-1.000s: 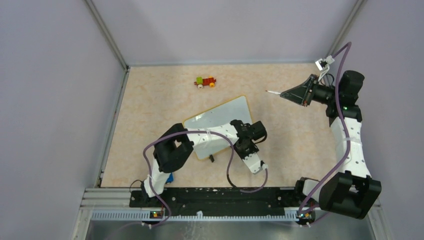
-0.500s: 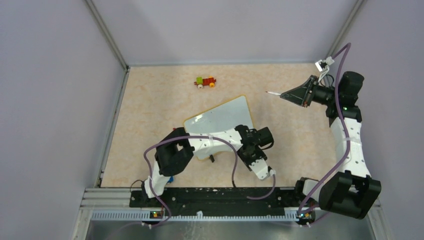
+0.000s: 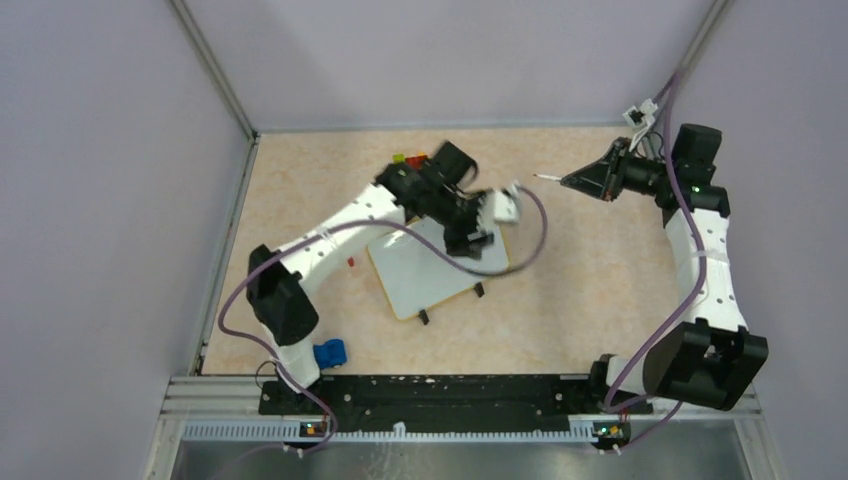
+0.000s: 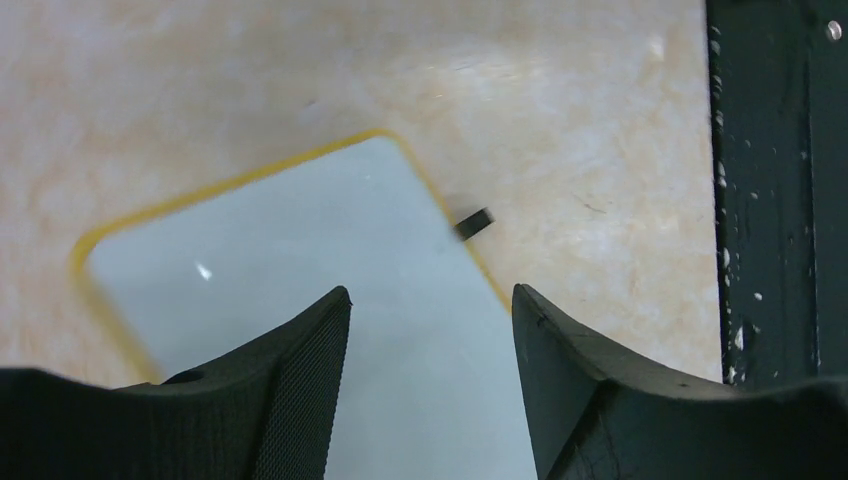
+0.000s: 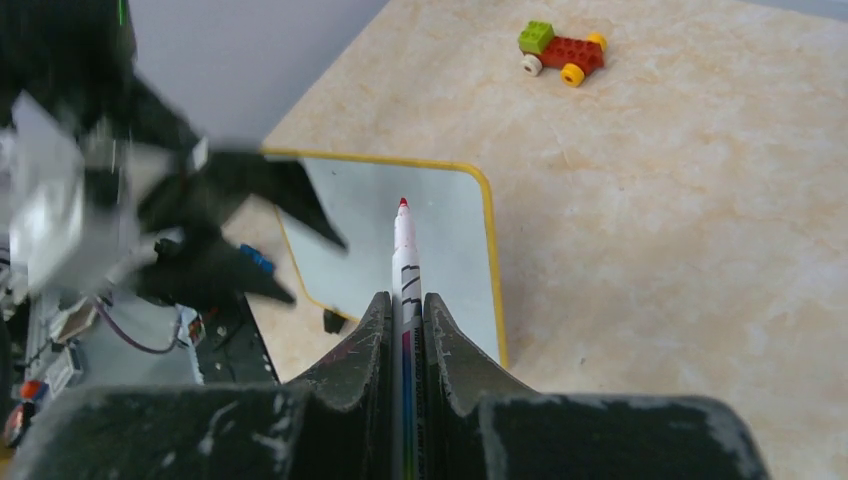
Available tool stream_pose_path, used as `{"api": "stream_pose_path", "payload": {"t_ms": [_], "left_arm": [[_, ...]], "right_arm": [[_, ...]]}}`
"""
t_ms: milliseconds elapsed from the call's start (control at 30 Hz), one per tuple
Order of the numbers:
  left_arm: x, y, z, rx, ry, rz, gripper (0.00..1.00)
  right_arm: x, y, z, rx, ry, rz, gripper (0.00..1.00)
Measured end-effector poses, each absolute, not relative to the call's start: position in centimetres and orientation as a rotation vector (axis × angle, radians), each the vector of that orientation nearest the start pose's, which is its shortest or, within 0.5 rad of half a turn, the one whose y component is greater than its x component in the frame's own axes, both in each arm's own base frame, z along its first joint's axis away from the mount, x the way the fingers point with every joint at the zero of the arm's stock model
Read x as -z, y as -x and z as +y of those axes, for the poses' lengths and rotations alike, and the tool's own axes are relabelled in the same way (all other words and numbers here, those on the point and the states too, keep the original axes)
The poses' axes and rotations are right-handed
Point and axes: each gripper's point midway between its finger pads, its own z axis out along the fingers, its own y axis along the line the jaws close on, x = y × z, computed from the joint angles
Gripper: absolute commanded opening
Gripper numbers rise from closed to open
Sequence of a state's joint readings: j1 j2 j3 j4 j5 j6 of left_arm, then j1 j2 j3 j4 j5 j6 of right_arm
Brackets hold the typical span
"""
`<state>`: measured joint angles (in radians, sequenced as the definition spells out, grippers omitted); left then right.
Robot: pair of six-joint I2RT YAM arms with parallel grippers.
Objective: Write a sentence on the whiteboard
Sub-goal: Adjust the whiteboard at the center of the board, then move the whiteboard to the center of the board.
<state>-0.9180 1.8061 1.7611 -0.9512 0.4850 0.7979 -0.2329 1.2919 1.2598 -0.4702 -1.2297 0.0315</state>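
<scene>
While the left gripper (image 3: 470,238) hung over the upper right part of the whiteboard (image 3: 425,275), its jaws stood clearly apart with nothing between them. In the left wrist view, the left gripper (image 4: 430,292) showed both fingers (image 4: 300,380) at the bottom of the frame, with plain white board surface (image 4: 300,240) in the gap. Whether a fingertip touched the board could not be told.

The whiteboard lay flat on the table (image 3: 580,290) at the centre of the overhead frame, turned at an angle. Its yellow-tan rim was visible, and two black feet (image 3: 423,317) projected from its lower edge.

The right gripper (image 3: 590,180) was at the upper right of the overhead frame, well apart from the board. It was clamped on a marker (image 3: 545,179) that pointed toward frame left. In the right wrist view, the marker (image 5: 405,250) ran up the frame centre from between the closed fingers (image 5: 350,370), and its red tip lined up with the board (image 5: 450,230).

A toy car (image 5: 560,55) built of bricks stood at the upper right of that view. A blue item (image 3: 330,352) lay at the lower left of the overhead frame, beside the left arm's base.
</scene>
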Motion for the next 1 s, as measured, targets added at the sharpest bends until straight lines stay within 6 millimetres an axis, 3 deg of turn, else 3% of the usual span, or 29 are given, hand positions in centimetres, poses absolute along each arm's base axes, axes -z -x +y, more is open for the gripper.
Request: {"api": "stream_pose_path", "payload": {"t_ms": [100, 200, 300, 400, 567, 733, 1000], "left_arm": [[-23.2, -28.9, -33.9, 0.744, -1.67, 1.723, 0.65], [-25.0, -34.9, -27.8, 0.79, -1.291, 1.911, 0.65], [-25.7, -37.6, -23.2, 0.841, -1.04, 2.012, 0.65], [-25.5, -37.6, -21.6, 0.93, -0.931, 2.064, 0.64], [-23.8, -34.7, -22.7, 1.135, -0.914, 2.124, 0.61], [-23.0, -32.8, -23.5, 1.284, -0.884, 2.154, 0.54], [-19.9, -31.2, -24.0, 1.397, -0.789, 2.251, 0.31]], "right_arm": [[-30.9, -31.9, 10.5, -1.074, 0.538, 1.841, 0.0], [-29.9, -31.3, 11.8, -1.061, 0.599, 1.868, 0.0], [-29.0, -30.5, 13.3, -1.051, 0.671, 1.89, 0.0], [-28.2, -29.8, 14.9, -1.024, 0.755, 1.903, 0.0], [-27.9, -28.6, 17.3, -0.994, 0.87, 1.886, 0.0], [-27.6, -28.7, 17.5, -0.972, 0.883, 1.889, 0.0], [-27.5, -28.6, 17.4, -0.968, 0.88, 1.896, 0.0]]}}
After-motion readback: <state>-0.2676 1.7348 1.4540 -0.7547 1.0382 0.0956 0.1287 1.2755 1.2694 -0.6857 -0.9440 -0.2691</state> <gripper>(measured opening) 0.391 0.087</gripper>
